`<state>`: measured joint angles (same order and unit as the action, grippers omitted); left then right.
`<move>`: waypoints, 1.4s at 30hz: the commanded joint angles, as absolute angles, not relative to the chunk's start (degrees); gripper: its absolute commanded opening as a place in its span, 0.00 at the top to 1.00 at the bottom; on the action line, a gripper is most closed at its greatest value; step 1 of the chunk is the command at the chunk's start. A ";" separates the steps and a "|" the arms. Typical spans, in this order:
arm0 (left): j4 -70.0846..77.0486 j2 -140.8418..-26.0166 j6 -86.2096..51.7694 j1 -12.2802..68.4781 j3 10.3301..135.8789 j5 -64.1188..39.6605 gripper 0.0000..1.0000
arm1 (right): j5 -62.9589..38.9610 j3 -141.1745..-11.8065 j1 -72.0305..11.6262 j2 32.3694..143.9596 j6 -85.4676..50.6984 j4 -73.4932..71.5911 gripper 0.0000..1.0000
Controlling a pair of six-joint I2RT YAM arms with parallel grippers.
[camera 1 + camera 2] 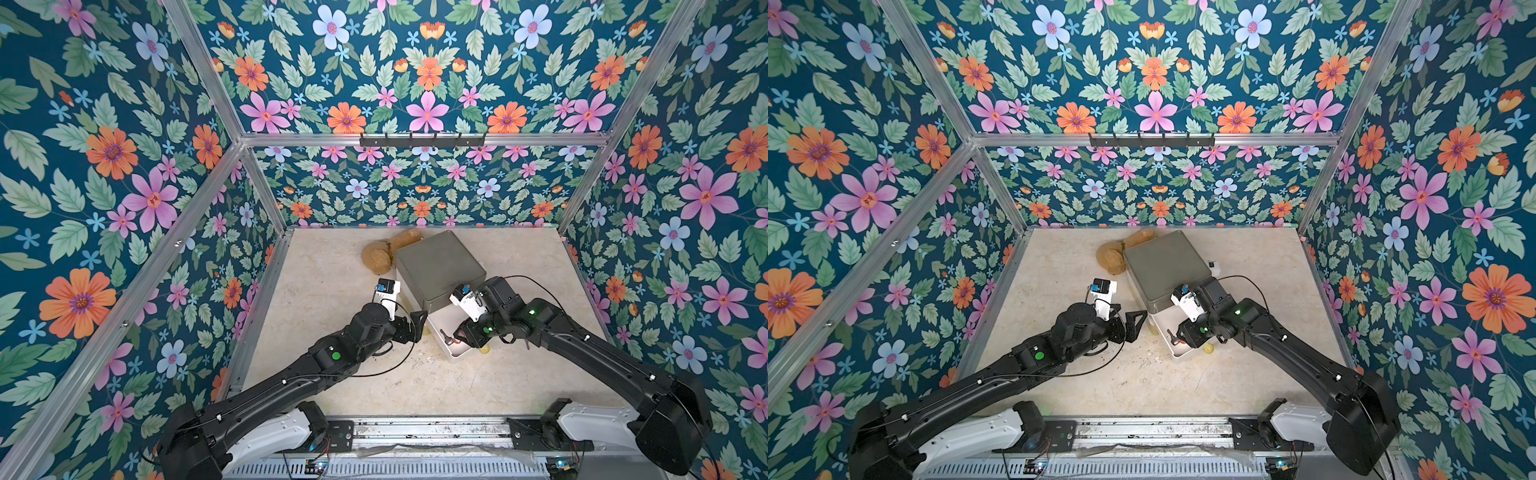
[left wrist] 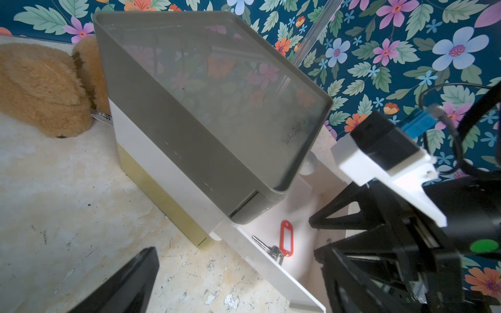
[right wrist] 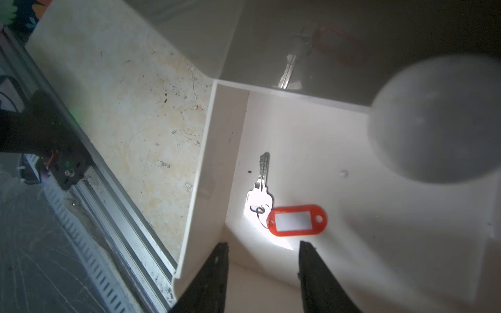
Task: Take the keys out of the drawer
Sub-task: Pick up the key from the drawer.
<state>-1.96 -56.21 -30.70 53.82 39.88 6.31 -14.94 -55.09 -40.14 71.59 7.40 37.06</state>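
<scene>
**Right gripper (image 3: 263,244) spread above keys (image 3: 295,220) in pulled-out drawer (image 3: 214,162)**

Fingers (image 3: 214,271) of that gripper lie closest to the right wrist lens. The two black tips stand apart with nothing between them, hanging inside the near end of the white drawer.

The keys lie flat on the drawer floor just beyond the tips and are not touched. They show as one silver key on a ring with a red oval tag, close to the drawer's side wall.

In both top views the drawer stands pulled out of the grey-topped cabinet (image 1: 438,262) toward the robot. The right gripper hangs over it and partly covers the keys.

The left gripper (image 1: 415,322) sits near the cabinet's front corner, beside the drawer and outside it. It is spread wide. The left wrist view shows both fingers, one above the table (image 1: 332,374) and one by the drawer.

A tan plush toy (image 1: 376,257) rests against the cabinet's far side.
</scene>
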 commanded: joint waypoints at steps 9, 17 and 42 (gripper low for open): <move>-1.75 -55.13 -31.02 53.79 39.36 7.68 0.01 | -14.78 -55.19 -40.21 74.76 15.66 36.02 0.53; -2.20 -53.72 -31.55 53.79 38.41 8.30 0.00 | -15.31 -55.99 -40.25 76.97 17.39 36.16 0.55; -3.36 -50.81 -32.52 53.79 36.57 10.29 0.01 | -12.66 -56.82 -41.49 82.59 19.69 36.44 0.58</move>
<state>-3.20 -51.11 -32.62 53.82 36.64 9.30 -14.50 -56.40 -41.50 82.02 20.14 36.93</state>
